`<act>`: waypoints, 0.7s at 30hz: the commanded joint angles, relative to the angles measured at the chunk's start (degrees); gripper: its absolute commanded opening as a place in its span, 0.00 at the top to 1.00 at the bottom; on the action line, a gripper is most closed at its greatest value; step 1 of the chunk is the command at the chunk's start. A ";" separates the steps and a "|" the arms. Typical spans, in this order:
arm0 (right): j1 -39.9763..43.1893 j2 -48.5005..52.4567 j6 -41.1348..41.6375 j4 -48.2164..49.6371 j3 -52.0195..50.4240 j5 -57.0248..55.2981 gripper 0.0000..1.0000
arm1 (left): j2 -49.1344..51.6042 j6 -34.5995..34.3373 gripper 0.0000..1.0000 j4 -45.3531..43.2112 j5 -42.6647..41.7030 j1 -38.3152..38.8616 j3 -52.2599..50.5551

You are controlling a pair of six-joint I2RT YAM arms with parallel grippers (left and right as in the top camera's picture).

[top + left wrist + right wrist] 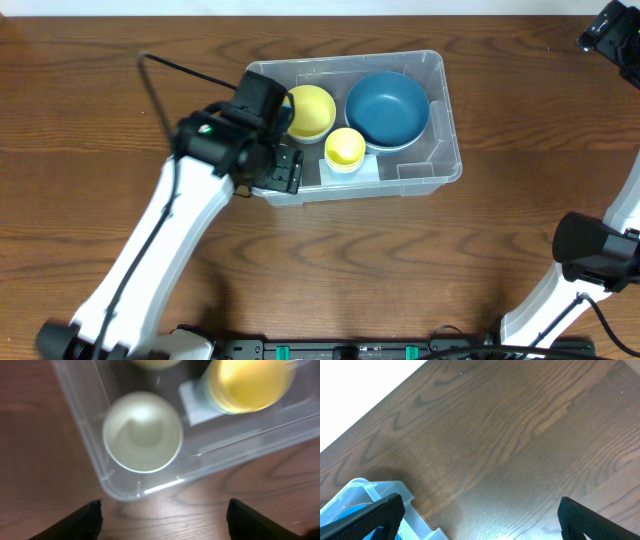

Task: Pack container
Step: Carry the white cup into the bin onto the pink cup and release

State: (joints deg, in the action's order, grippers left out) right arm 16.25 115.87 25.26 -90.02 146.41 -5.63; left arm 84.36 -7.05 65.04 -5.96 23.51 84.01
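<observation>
Across the dark wooden table (120, 120), near its far edge and about mid-width, find the container (447, 140): clear plastic, long side running left to right. Reaching to its near-left corner from the front-left, see the left arm (160, 240), white with a black wrist. Well off at the right edge, note the right arm (590, 250), apart from the container.

Inside, at the right end, spot a blue bowl (388, 108), biggest of the contents. Just left of it, a yellow bowl (312, 108); whether touching, cannot tell. In front of those two, a smaller yellow cup (345, 148) over a pale rectangular label (352, 172). Through the left wrist camera, make out a blurred whitish cup (142, 432) tucked into a rounded corner.

Just at that corner, find the left gripper (164, 515), spread wide, grasping nothing. Likewise released, the right gripper (480, 510), fingers far apart over bare wood.
</observation>
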 commanded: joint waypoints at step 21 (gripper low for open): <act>0.20 0.63 0.85 -0.02 0.37 -0.15 0.01 | -44.44 9.55 0.02 -1.11 0.72 -0.07 4.15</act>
State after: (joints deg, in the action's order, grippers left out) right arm 16.25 115.87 25.26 -90.02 146.41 -5.63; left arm 42.26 -4.75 62.70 -5.76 23.51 87.74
